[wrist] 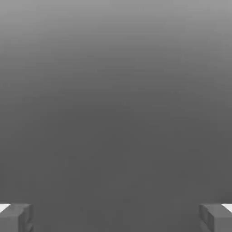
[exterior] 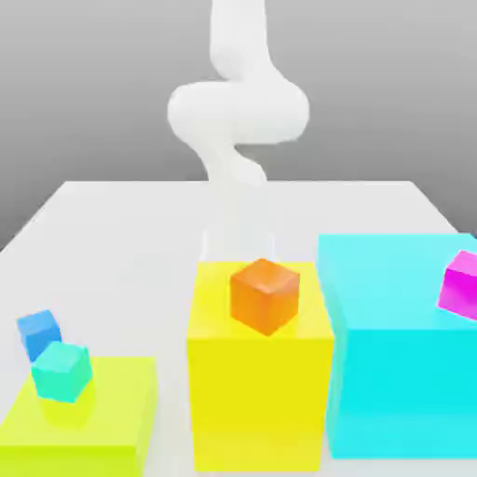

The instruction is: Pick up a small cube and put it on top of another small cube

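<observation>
Tool (wrist: 116, 217) is wide open, gripping nothing. Orange cube (exterior: 265, 294) sits on the yellow block (exterior: 261, 391), teal cube (exterior: 61, 371) on the lime block (exterior: 93, 419).

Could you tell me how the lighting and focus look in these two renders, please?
Exterior view: soft, even light, the arm washed out and blurred, the orange cube crisper, faint shadow under the teal cube. Hand view: a plain grey gradient, darker lower down, behind the gripper.
</observation>
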